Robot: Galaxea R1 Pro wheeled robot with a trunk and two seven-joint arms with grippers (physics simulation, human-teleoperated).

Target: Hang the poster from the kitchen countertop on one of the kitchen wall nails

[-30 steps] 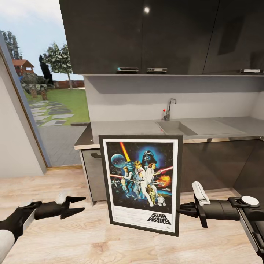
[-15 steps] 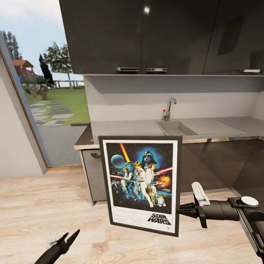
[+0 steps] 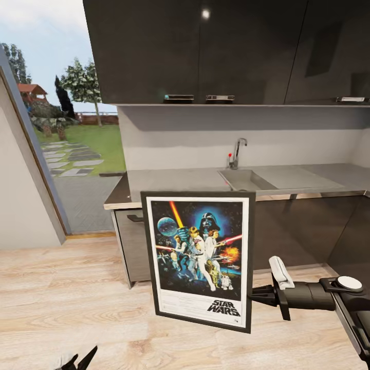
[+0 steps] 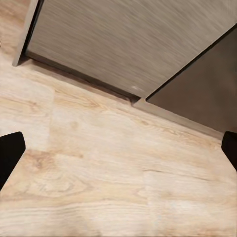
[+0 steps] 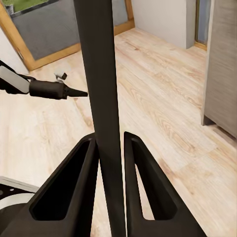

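- Right now my right gripper (image 3: 253,296) is clamped on the right-hand edge of the poster (image 3: 199,257), low on the frame, and holds it upright in the air in front of me.
- From my right wrist, the poster's dark edge (image 5: 103,98) runs straight up between my two fingers (image 5: 79,182), which press against it on either side.
- From my head, the poster faces me: black frame, white border, blue artwork with figures and lightsabers, and the black title near the bottom.
- Its frame leans a little, the bottom right corner sitting lowest.
- Behind the poster runs the grey countertop (image 3: 174,181), with a sink (image 3: 245,179) and a chrome tap (image 3: 237,152) set into it, over dark cabinet fronts (image 3: 303,231).
- Dark upper cabinets (image 3: 216,49) hang above the countertop.
- My left gripper (image 3: 77,361) sits low by the bottom edge of my head's view, with just the dark fingertips showing, apart from each other.
- From my left wrist, the two black fingertips (image 4: 10,153) stand far apart at opposite sides, nothing between them, above pale wooden floor (image 4: 113,173) beside a grey cabinet base (image 4: 128,39).
- My right wrist also catches the left gripper (image 5: 69,91) out over the floor, well apart from the poster.
- To my left, a glass door (image 3: 77,133) looks onto a lawn and trees.
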